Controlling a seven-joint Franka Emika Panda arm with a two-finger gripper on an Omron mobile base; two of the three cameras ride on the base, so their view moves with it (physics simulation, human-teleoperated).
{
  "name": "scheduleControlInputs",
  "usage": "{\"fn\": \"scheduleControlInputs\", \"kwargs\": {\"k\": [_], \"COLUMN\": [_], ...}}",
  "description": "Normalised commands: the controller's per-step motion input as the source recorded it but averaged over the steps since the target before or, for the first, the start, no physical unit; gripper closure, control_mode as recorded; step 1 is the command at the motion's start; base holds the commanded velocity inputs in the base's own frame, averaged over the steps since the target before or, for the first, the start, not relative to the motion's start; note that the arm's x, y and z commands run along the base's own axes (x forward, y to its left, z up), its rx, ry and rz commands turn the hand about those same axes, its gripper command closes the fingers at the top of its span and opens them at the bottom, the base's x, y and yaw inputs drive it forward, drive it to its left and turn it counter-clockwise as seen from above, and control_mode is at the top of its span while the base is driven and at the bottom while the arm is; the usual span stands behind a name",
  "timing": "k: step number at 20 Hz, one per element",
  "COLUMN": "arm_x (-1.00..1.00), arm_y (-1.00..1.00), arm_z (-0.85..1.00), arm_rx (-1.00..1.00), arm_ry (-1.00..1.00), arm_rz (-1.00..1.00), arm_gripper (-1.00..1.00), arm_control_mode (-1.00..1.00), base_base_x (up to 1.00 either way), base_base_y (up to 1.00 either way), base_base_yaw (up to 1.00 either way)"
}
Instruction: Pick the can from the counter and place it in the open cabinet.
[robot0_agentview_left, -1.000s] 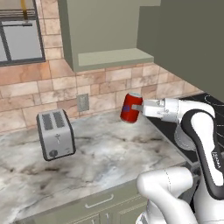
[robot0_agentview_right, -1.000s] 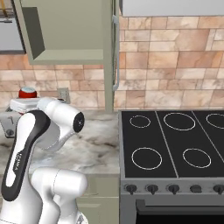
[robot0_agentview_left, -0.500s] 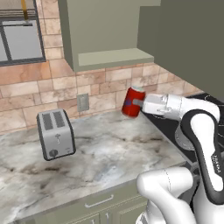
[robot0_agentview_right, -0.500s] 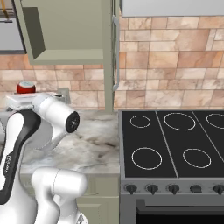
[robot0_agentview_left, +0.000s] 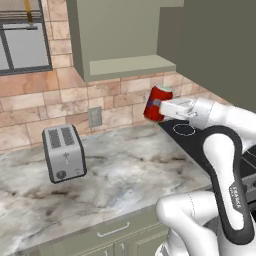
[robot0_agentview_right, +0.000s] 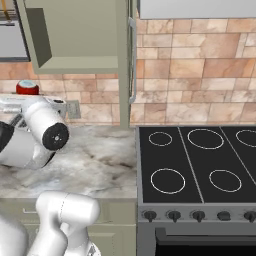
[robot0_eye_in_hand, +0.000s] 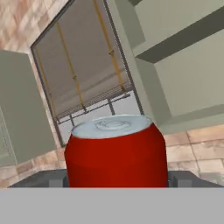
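The can (robot0_agentview_left: 157, 103) rides clamped in the gripper (robot0_agentview_left: 161, 106), clear of the marble counter (robot0_agentview_left: 125, 175) and higher than a moment ago — it has climbed from mid-backsplash to just under the front right corner of the open cabinet's (robot0_agentview_left: 125, 45) shelf board. The toaster (robot0_agentview_left: 63, 152) sits untouched near the counter's back edge. Lift is nearly enough — I judge more height, then a reach inward.

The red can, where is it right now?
The can is up in the air, held in the gripper above the counter, right of the toaster and just below the open cabinet.
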Motion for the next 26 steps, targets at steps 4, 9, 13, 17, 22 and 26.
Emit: {"fn": "scheduleControlInputs", "kwargs": {"k": [4, 9, 13, 17, 22, 26], "arm_x": [0.0, 0.0, -0.12, -0.13, -0.01, 0.0], "arm_y": [0.0, 0.0, -0.01, -0.02, 0.0, 0.0], "arm_z": [0.58, 0.56, 0.38, 0.34, 0.26, 0.16], "arm_rx": [0.0, 0.0, 0.0, 0.0, -0.03, -0.06], "arm_ry": [0.0, 0.0, 0.0, 0.0, 0.0, 0.0], "arm_rz": [-0.34, -0.32, -0.24, -0.2, -0.16, -0.09], "arm_gripper": [1.0, 1.0, 1.0, 1.0, 1.0, 1.0], "arm_control_mode": [-1.0, -1.0, -1.0, -1.0, -1.0, -1.0], "base_base_x": [0.0, 0.0, 0.0, 0.0, 0.0, 0.0], "base_base_y": [0.0, 0.0, 0.0, 0.0, 0.0, 0.0], "base_base_yaw": [0.0, 0.0, 0.0, 0.0, 0.0, 0.0]}}
